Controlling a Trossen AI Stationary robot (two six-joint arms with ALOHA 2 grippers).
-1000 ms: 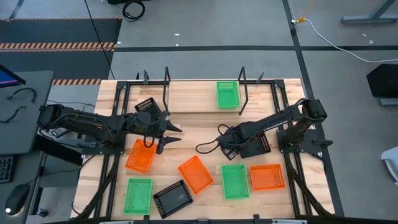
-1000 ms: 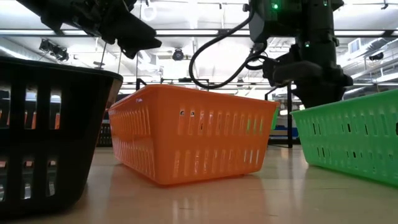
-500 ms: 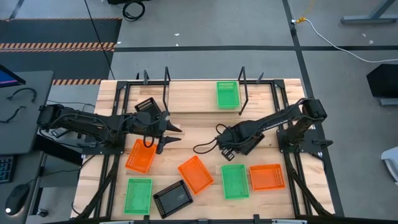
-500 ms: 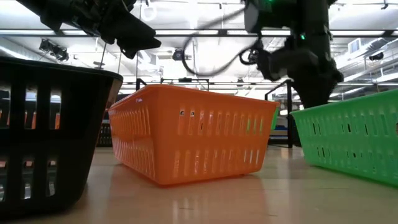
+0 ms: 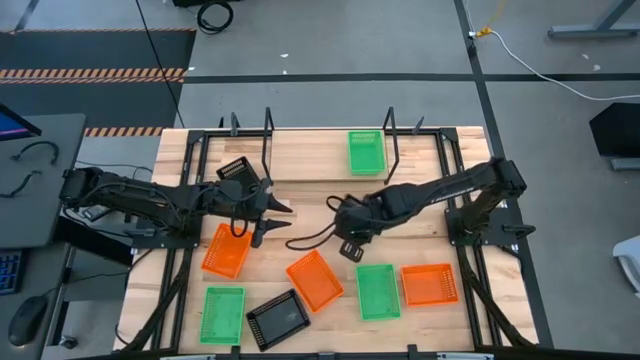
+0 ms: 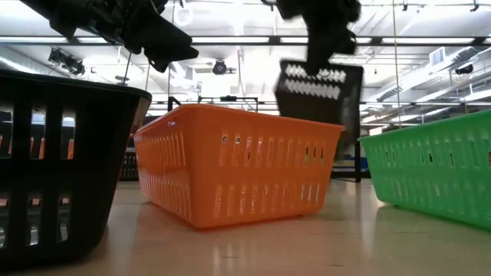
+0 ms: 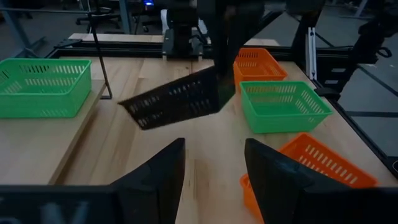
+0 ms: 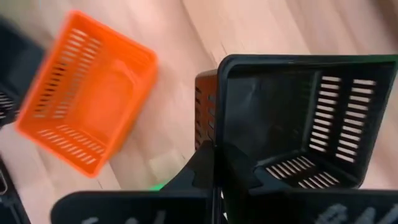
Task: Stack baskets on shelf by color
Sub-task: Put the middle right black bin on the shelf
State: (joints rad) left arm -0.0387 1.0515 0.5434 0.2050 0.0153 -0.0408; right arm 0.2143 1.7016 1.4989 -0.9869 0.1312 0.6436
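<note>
Black basket (image 5: 351, 247): we see it lifted clear of the counter (image 5: 310, 205), hanging tilted from one rim, near the middle.
Right pincer (image 5: 345, 232): clamped on that basket's wall; the right wrist view shows its fingers pinching the rim.
Shelf (image 5: 300, 155): at the counter's far edge, beyond the carried basket; a green basket (image 5: 366, 152) sits in its right part.
Other black basket (image 5: 234, 169): at the shelf's left end, far and left of the carried one. We judge the carry must swing that way.
Left pincer (image 5: 262, 221): fingers spread, holding nothing, hovering near the shelf's left end, closer to that spot than the right arm.
</note>
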